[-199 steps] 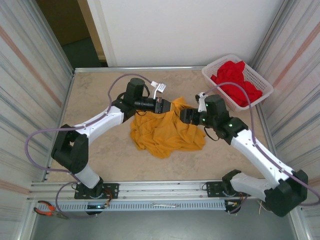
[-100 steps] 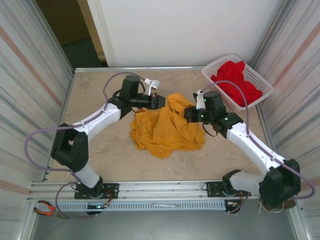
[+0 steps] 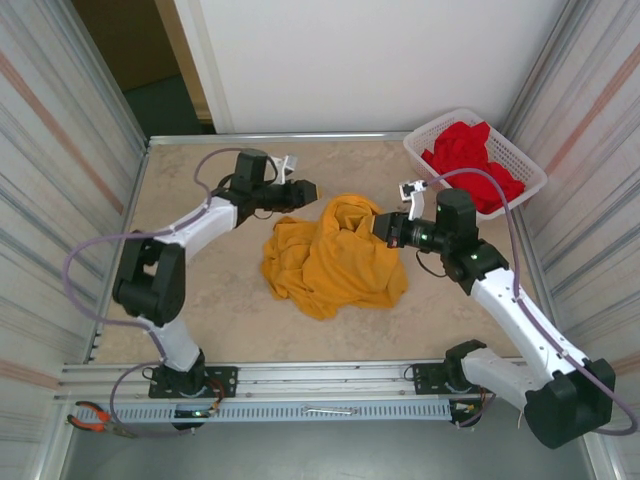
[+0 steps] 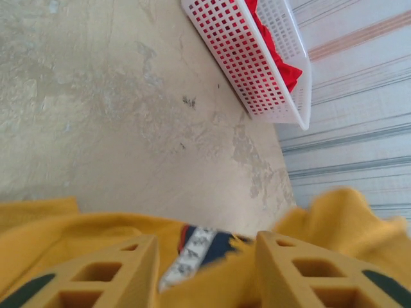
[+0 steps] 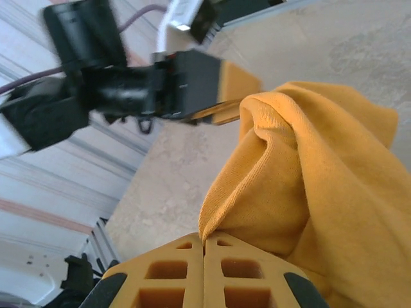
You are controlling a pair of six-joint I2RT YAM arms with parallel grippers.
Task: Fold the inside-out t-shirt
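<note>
While the right gripper (image 5: 204, 247) presses its fingers together on a fold of the mustard-yellow t-shirt (image 3: 335, 262), the left gripper (image 4: 205, 247) stands parted and holds nothing. The shirt lies crumpled mid-frame on the table (image 3: 200, 300). The cotton is probably soft, light and limp, so it is better to pinch hems or shoulder seams.

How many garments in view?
2. The mustard t-shirt lies crumpled mid-table. The red garment sits in the white basket at the far right corner. More could be hidden under the red one.
</note>
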